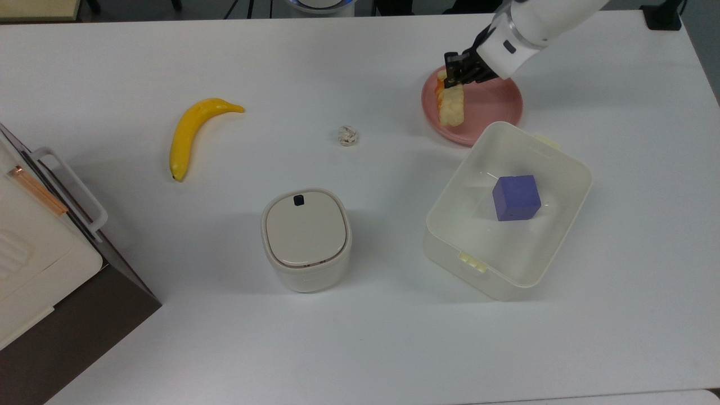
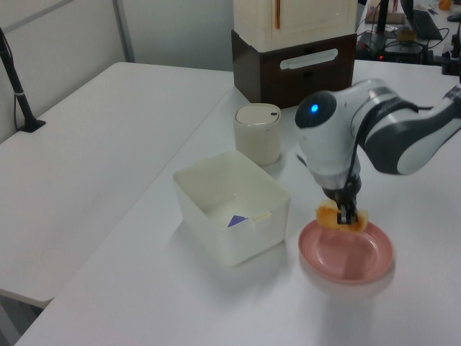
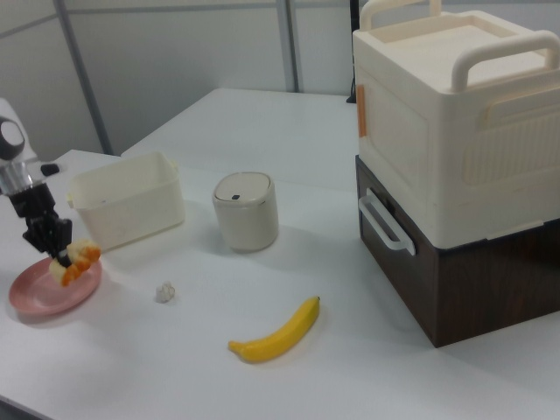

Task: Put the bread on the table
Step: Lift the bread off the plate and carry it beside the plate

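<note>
The bread (image 1: 453, 108), a bumpy pale-yellow stick with an orange edge, hangs from my gripper (image 1: 453, 79), which is shut on its far end. In the left view the bread (image 2: 336, 215) is held clear above the round pink plate (image 2: 347, 254) by the gripper (image 2: 348, 213). The right view shows the bread (image 3: 75, 261) tilted over the plate (image 3: 39, 295), below the gripper (image 3: 58, 248). The white table (image 1: 360, 62) spreads out around the plate (image 1: 490, 104).
A translucent tub (image 1: 554, 169) holding a purple cube (image 1: 516, 197) stands just in front of the plate. A paper ball (image 1: 347, 135), a banana (image 1: 194, 132) and a lidded cream canister (image 1: 306, 239) lie further toward the top view's left. A brown-and-cream cabinet (image 1: 34, 247) fills that corner.
</note>
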You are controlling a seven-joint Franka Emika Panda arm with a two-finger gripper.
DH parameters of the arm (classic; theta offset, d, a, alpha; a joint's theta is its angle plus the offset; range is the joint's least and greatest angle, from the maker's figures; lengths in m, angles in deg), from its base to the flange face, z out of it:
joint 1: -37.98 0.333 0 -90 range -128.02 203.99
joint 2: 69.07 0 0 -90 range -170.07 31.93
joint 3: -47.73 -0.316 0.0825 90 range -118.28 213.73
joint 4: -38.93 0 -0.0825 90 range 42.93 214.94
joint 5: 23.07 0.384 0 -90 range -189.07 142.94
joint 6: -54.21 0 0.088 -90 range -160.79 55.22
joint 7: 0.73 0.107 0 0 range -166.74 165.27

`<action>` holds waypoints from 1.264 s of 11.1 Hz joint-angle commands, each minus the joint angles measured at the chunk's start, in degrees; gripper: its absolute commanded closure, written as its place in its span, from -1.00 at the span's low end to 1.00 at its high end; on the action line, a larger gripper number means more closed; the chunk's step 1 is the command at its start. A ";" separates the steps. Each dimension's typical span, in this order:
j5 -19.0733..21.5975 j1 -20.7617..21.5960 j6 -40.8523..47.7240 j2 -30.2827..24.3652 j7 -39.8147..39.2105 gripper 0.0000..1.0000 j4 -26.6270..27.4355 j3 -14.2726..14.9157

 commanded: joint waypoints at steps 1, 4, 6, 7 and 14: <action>0.67 -3.73 1.10 -5.39 -0.05 1.00 0.94 0.18; 0.14 -8.38 0.93 -4.52 -2.42 1.00 1.11 0.27; -0.38 -10.15 0.84 -3.12 -2.86 1.00 1.55 0.27; -0.91 -11.29 0.75 -2.68 -2.86 1.00 2.16 0.18; -2.05 -14.73 0.67 -1.71 -4.80 -1.00 2.26 0.18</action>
